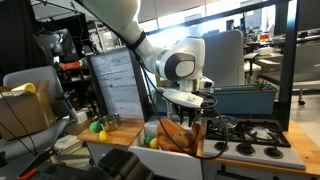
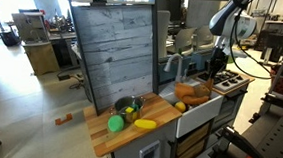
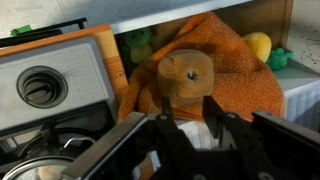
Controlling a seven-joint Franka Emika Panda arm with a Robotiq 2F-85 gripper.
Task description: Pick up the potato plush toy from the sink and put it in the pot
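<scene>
The brown potato plush toy (image 3: 188, 72) lies on an orange cloth (image 3: 245, 75) that is draped over the pale sink (image 3: 300, 100). In the wrist view my gripper (image 3: 189, 106) hovers right over the toy's near end. Its two black fingers (image 3: 213, 112) stand partly apart, about as wide as the toy, and white basin shows between them. In both exterior views the gripper (image 1: 185, 113) (image 2: 217, 74) hangs just above the cloth (image 2: 191, 92). A round metal pot (image 2: 128, 106) sits on the wooden countertop (image 2: 102, 136).
A stove (image 1: 245, 138) with black burners adjoins the sink; its white top and one burner (image 3: 42, 86) show at the left of the wrist view. A green ball (image 2: 115, 123) and a yellow toy (image 2: 145, 123) lie by the pot. A tall grey panel (image 2: 113, 52) stands behind the counter.
</scene>
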